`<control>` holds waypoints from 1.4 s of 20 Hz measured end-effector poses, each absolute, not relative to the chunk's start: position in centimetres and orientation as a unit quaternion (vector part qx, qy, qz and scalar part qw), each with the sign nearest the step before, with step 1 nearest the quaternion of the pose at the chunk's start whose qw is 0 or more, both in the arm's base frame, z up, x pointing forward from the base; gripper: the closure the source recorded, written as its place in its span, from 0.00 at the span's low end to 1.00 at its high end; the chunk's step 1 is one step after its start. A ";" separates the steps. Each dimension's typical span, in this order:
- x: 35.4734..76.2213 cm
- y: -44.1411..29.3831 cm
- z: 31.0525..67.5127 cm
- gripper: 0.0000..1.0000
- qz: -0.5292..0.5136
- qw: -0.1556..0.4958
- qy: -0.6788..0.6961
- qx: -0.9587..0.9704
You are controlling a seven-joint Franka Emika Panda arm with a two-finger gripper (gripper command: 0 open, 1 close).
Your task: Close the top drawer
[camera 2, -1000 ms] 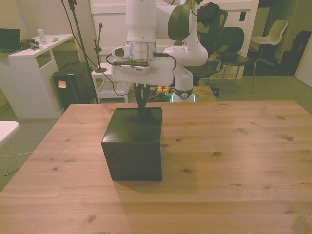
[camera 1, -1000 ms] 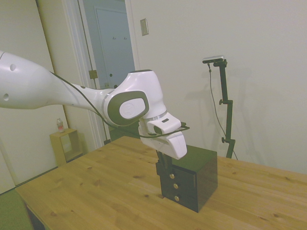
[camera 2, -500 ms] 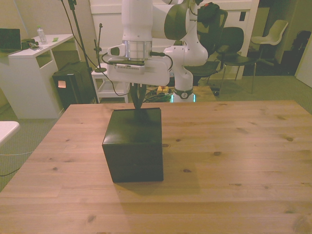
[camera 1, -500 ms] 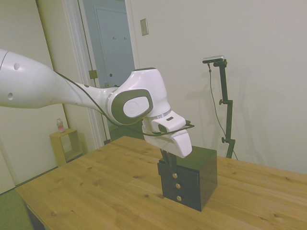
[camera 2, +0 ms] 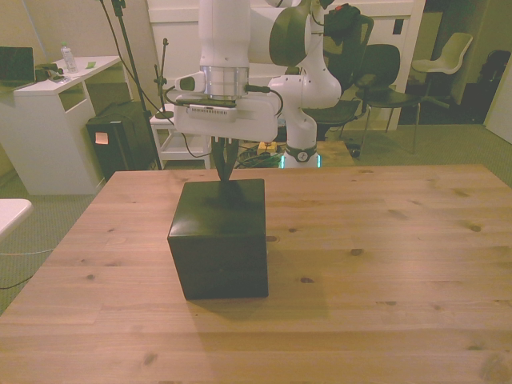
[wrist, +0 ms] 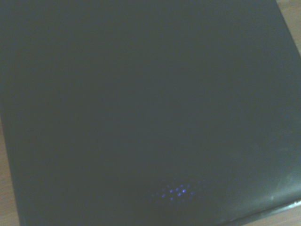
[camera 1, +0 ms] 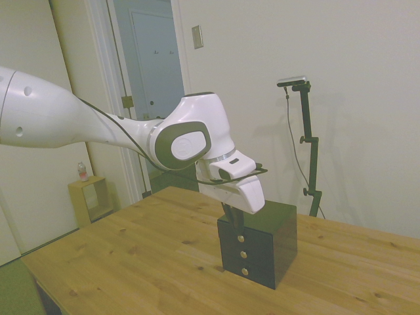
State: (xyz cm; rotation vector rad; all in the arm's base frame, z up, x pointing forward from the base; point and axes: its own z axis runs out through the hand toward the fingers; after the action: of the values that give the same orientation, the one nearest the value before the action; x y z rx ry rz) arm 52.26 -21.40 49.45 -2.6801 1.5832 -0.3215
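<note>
**Claw at the cabinet's front top edge, drawer nearly flush**

The claw (camera 1: 228,211) hangs just above and in front of the small black cabinet (camera 1: 275,243), its dark fingers dropping from under the white wrist housing to the cabinet's front top edge. The fingers are together: in the side view they merge into one dark stub, and in the front view they are thin dark lines behind the cabinet's top.

The top drawer (camera 1: 244,233) lies directly below the claw, as the uppermost of three brass-knobbed fronts on the cabinet face turned toward the arm. Its small knob (camera 1: 240,238) sits just under the fingertips. The drawer's long axis runs level along the cabinet front; its travel runs straight back into the cabinet body, away from the arm. In the side view the top front looks about flush with the two below it, so I judge the closing push to be nearly or fully done. Any remaining push must go straight into the cabinet.

The cabinet stands on the wooden worktop (camera 2: 384,264), and the wrist view shows only its dark top panel (wrist: 141,108).
</note>
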 end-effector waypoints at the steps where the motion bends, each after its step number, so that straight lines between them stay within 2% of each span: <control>1: 52.3 -21.4 49.5 1.00 -0.104 0.006 0.506 -0.856; 18: 52.9 -20.1 49.8 1.00 -0.109 -0.003 0.490 -0.865; 28: 51.6 -14.2 48.4 1.00 -0.096 -0.010 0.479 -0.873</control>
State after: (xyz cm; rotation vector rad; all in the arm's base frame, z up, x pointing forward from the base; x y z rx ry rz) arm 51.60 -14.23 48.37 -2.7591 1.5139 -0.3020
